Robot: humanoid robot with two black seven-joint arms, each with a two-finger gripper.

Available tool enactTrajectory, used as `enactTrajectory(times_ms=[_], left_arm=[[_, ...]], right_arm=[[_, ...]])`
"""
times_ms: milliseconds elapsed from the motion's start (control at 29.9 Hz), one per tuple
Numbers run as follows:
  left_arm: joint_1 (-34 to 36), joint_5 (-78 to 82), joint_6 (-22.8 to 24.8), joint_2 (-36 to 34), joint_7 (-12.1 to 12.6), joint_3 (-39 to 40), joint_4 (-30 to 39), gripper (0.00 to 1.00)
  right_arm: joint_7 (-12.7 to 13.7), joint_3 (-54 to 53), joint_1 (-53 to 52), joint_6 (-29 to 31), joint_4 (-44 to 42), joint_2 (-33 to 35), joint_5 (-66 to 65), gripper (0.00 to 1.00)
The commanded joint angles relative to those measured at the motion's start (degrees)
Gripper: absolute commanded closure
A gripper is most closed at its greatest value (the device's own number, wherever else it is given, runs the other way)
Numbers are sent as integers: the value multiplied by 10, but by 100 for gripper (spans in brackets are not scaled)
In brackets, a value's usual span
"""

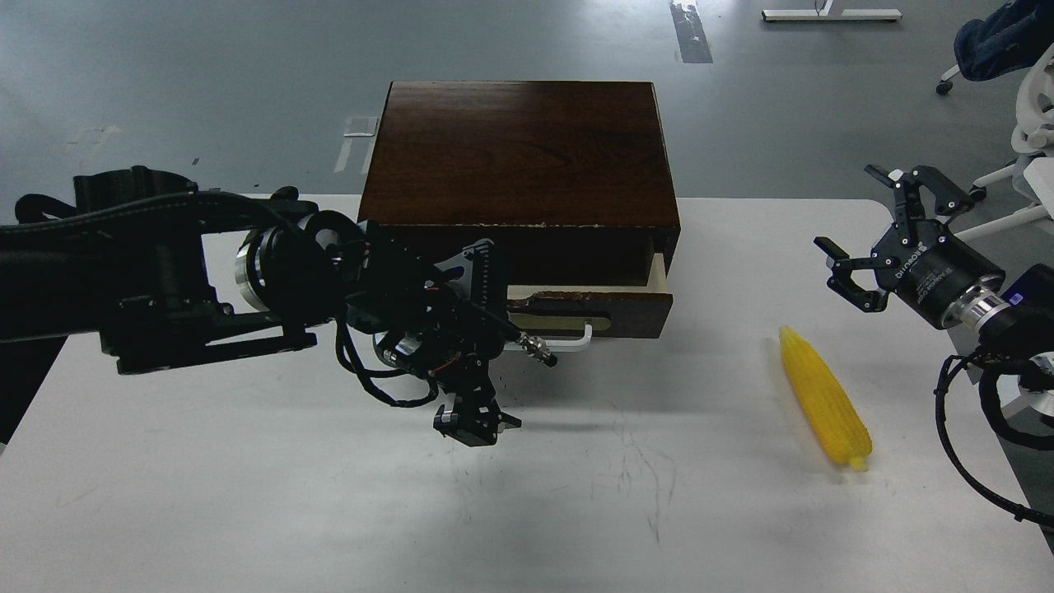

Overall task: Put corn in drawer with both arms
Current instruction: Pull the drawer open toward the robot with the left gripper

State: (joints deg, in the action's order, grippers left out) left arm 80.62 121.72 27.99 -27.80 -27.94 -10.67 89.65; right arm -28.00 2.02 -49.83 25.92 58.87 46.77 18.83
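While the drawer stands only a crack out of the box, pale inner wood showing at its right end, the corn cannot go in yet. Left gripper hangs just in front of the drawer, below and left of the white handle, likely placed to work that handle; its fingers are dark and bunched, so how far they are apart I cannot tell, and nothing seen held. Right gripper hovers well right of the drawer, fingers spread wide, empty, above and beyond the corn, probably waiting to pick it. Corn lies flat on the table, right of the drawer front and nearer me. Bright yellow, ridged kernel rows, tapered; narrow tip toward the drawer side, thick end with stub toward me.
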Motion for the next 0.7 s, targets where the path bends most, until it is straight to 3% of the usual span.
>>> enactTrajectory(times_ms=[0, 669], left_arm=[[2, 0, 0, 6, -1, 2, 7, 2], [48, -1, 0, 8, -1, 10, 5, 2]], right_arm=[[0, 0, 0, 0, 0, 0, 0, 0], [0, 0, 2, 1, -1, 6, 0, 0]])
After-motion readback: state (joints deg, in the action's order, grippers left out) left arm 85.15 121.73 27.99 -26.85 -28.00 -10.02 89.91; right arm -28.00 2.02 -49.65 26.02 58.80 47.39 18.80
